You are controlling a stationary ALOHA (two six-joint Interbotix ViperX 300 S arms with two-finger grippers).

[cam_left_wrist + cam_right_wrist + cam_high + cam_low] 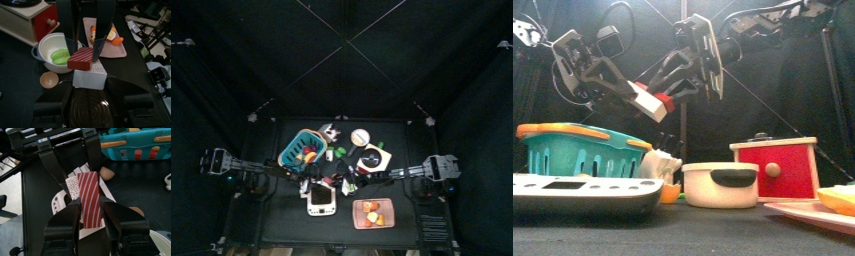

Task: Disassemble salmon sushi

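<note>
The salmon sushi (651, 100) hangs in the air between both grippers, above the table's middle. It is a white rice block (89, 78) with a dark red striped salmon slab (81, 58) on top. In the left wrist view the slab sits tilted on the rice. My left gripper (637, 98) is shut on the rice block. My right gripper (668, 92) is shut on the salmon slab (89, 198), and the rice (72, 184) shows beside it. In the top view the two grippers meet (337, 177) and the sushi is too small to make out.
A teal basket (577, 150) with an orange rim stands at the left. A white pot (720, 185) holds something green (60, 56). A red and white box (775, 166) stands at the right. A white device (580, 195) and a plate of orange food (373, 212) lie at the front.
</note>
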